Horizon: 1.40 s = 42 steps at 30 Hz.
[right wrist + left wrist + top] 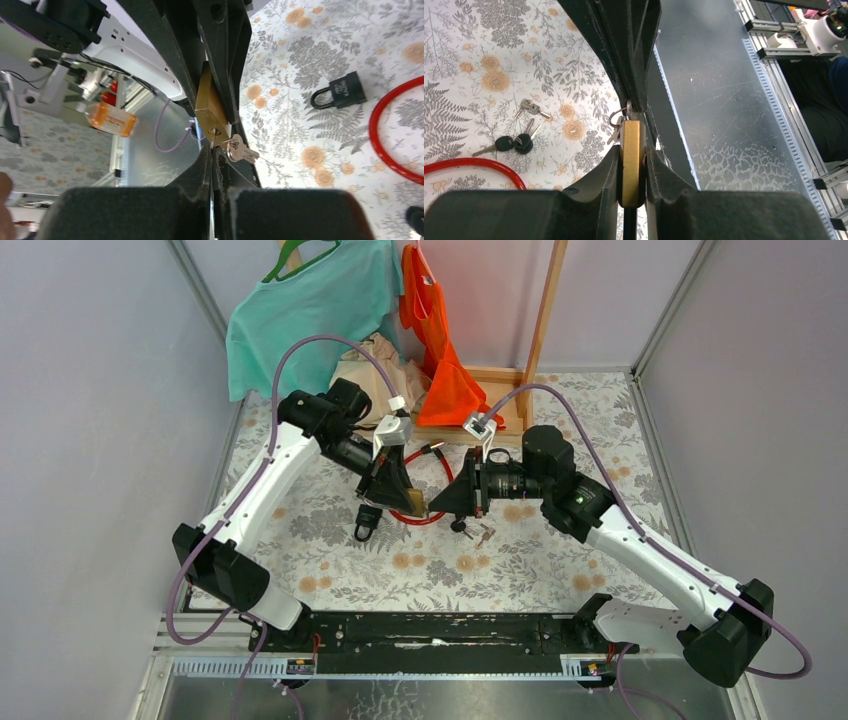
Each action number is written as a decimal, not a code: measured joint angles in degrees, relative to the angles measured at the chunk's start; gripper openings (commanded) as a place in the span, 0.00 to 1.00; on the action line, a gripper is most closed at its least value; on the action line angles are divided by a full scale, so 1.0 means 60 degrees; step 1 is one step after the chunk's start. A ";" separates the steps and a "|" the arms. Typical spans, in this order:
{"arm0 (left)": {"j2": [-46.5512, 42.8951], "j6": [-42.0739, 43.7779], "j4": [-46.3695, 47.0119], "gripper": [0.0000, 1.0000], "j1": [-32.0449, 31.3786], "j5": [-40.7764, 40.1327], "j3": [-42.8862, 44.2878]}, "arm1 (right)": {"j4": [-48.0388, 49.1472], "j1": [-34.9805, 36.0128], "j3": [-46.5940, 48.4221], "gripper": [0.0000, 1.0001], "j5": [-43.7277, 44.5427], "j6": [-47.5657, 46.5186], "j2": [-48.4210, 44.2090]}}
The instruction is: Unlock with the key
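A floral-print table [520,570] carries everything, with a teal shirt [310,310] and an orange vest [445,370] hanging at its far edge. A red cable [474,161] loops on the cloth near the middle. Above it the two arms meet tip to tip. The left gripper [631,152] is narrowed onto the flat sides of a brass padlock [210,107] and holds it off the table. The padlock's long axis lies in line with the left fingers, with its keyhole end pointing straight at the right gripper [212,157]. Its other end is buried between the left fingers. The right gripper's jaws are pressed fully together, their tips just short of the keyhole. A thin silver edge runs from the keyhole to those tips: a key is pinched there. A black padlock [345,90] lies flat on the cloth, near the red cable, shackle pointing away from it. A silver key [239,151] on a ring hangs just beside the keyhole. More keys [516,144], two of them black-headed, lie loose on the table between the cable and the near edge.
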 measured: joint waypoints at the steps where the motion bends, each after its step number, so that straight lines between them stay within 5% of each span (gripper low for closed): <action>1: -0.0007 0.0000 -0.0011 0.00 0.0000 -0.0069 0.0000 | 0.0127 -0.0036 -0.0073 0.00 -0.0051 0.0291 0.0029; 14: -0.0885 -0.1155 0.1905 0.00 -0.0168 -0.1931 -0.0404 | 0.2965 -0.1126 -0.1231 0.00 -0.1443 0.4328 0.0820; 16: -0.1027 -0.1508 0.2197 0.00 -0.0175 -0.1960 -0.0586 | 0.2969 -0.1151 -0.1231 0.10 -0.1508 0.4473 0.0838; 18: -0.1129 -0.1876 0.2415 0.00 -0.0204 -0.1993 -0.0721 | 0.2670 -0.1158 -0.1129 0.33 -0.1508 0.4360 0.0838; 19: -0.1173 -0.2109 0.2557 0.00 -0.0222 -0.2047 -0.0809 | 0.2186 -0.1158 -0.0925 0.46 -0.1475 0.4054 0.0838; 21: -0.1235 -0.2539 0.2736 0.00 -0.0215 -0.2106 -0.0980 | 0.0947 -0.1173 -0.0357 0.87 -0.1137 0.2998 0.0758; 22: -0.1253 -0.2728 0.2779 0.00 -0.0211 -0.2102 -0.1071 | 0.0608 -0.1198 -0.0189 0.99 -0.0951 0.2674 0.0663; 29: -0.1239 -0.4594 0.3293 0.00 -0.0200 -0.1555 -0.1825 | -0.0142 -0.0882 -0.0153 0.99 0.1086 -0.1373 -0.1388; 42: -0.1016 -0.6007 0.3716 0.00 -0.0200 -0.0922 -0.2197 | -0.0987 0.3442 -0.0379 1.00 0.5337 -0.8247 -0.0812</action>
